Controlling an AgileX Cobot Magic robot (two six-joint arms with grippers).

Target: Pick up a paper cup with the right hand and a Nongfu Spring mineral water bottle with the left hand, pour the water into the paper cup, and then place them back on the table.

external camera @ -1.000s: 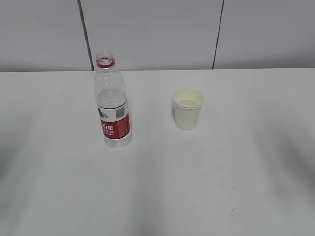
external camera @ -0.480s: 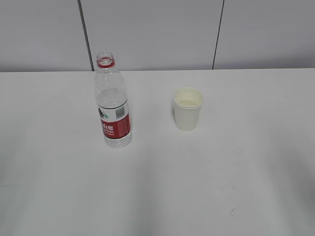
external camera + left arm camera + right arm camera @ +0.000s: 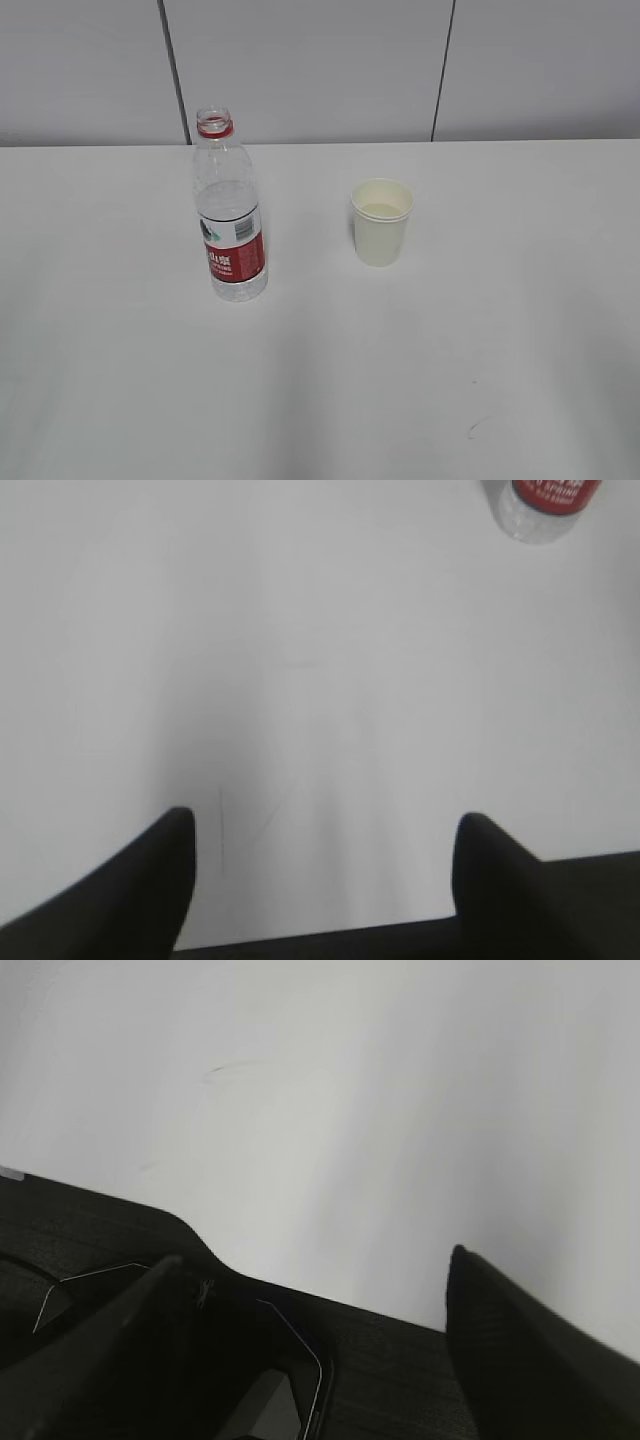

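Bottle [image 3: 229,210]: upright, uncapped, 9 o'clock of cup [image 3: 382,222] | counter [image 3: 400,380] | left hand [image 3: 320,865], right hand [image 3: 310,1300]: spread, empty | progress: nothing lifted; grasping, pouring, replacing remain

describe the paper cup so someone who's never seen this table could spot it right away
On the white table, look right of the tall clear water bottle with the red label. The paper cup stands upright and apart from it: short, plain cream, open-topped, roughly half the bottle's height.
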